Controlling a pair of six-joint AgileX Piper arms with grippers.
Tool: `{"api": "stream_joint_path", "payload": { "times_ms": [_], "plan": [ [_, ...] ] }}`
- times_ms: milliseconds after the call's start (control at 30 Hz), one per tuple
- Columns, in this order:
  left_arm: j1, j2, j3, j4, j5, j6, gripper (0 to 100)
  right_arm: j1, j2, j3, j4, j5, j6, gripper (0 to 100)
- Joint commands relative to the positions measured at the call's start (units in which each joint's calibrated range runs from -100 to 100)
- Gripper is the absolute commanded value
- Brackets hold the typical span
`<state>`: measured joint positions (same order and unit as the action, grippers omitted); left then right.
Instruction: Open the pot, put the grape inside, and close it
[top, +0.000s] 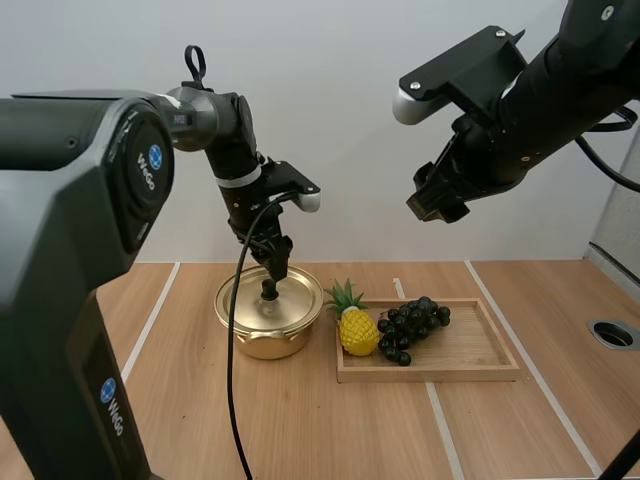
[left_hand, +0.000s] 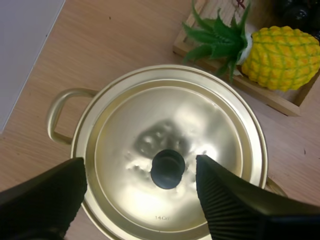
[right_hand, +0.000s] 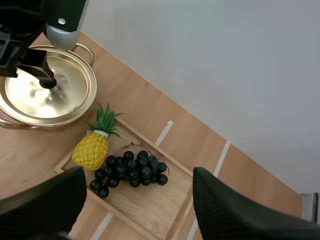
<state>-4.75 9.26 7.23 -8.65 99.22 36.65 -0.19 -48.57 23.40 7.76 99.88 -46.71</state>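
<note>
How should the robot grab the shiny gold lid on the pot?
By the small black knob in the middle of the lid, coming straight down from above. The lid is smooth and gently domed, with nothing else to pinch, and the knob sticks up. The left claw is open over it, one finger on each side.
</note>
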Motion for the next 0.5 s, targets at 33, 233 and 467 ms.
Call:
{"api": "stream_joint_path", "payload": {
  "times_ms": [33,233,467],
  "plan": [
    [-0.19,2.1,-1.7,-1.0,0.8,-0.4,100,-0.2,-0.4,-0.4,0.3,0.1,-0.6,100],
    [-0.19,4.6,-1.7,0.1,0.8,-0.5,100,-0.2,-0.4,-0.4,0.3,0.1,-0.7,100],
    [-0.19,7.0,-1.7,-0.4,0.8,-0.7,100,-0.2,-0.4,-0.4,0.5,0.1,-1.4,100]
  ]
}}
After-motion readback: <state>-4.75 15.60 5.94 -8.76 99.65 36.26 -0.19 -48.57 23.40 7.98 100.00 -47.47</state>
